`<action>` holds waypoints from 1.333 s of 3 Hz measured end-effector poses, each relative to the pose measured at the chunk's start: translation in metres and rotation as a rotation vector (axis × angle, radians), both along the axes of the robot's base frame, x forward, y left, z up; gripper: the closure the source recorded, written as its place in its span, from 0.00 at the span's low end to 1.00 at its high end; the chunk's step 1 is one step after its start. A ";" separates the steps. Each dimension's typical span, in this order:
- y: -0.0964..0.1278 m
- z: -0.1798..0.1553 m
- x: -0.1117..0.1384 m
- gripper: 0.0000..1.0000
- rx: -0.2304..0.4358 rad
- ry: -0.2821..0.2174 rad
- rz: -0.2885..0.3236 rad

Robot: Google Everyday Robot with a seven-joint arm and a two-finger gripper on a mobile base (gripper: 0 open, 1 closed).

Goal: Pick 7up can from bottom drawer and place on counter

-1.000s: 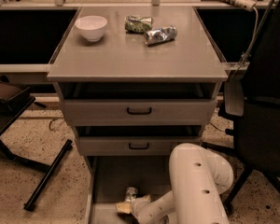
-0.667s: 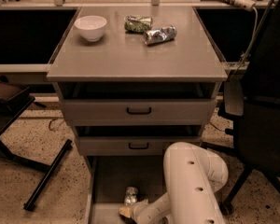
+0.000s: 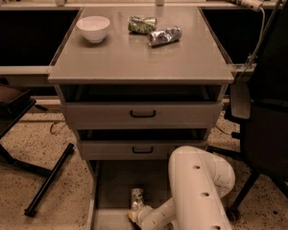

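Found the hand [image 3: 133, 216] nearest and lowest, down inside the bottom drawer [image 3: 114, 186], at the end of a thick white arm [image 3: 197, 195] reaching in from the right. Could not tell whether the hand was clamped on anything or loose.

Saw the pale can [image 3: 137, 197] standing upright on the drawer floor, just behind the hand. Could not tell whether touching its tip or only just beside it. Noted bare grey floor left of the hand and farther back.

Above and behind the hand, found the middle drawer front [image 3: 110, 150] and, over it, the top drawer front [image 3: 96, 114], each with a black pull handle.

Higher and farther still, well apart from the hand, saw the bench [image 3: 134, 61] carrying three things. Noted a white bowl [image 3: 93, 28] toward the far left and a crumpled green can [image 3: 142, 24] near the far middle. Noted also a shiny silver can [image 3: 164, 35] on its side, just right of the green one and a little nearer.

Off to the right of the hand, made out a dark office chair [image 3: 273, 109]. Off to the left, made out a black stand leg [image 3: 48, 181] on the speckled floor [image 3: 19, 200].
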State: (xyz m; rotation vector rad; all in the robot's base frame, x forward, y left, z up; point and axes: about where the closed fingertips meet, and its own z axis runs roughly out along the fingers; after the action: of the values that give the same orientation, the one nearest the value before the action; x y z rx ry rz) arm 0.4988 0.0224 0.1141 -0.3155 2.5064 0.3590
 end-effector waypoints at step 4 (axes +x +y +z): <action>0.001 0.000 0.000 0.64 -0.006 -0.002 0.010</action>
State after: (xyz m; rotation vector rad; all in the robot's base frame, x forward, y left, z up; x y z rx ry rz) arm 0.4985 0.0237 0.1145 -0.3302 2.5056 0.3552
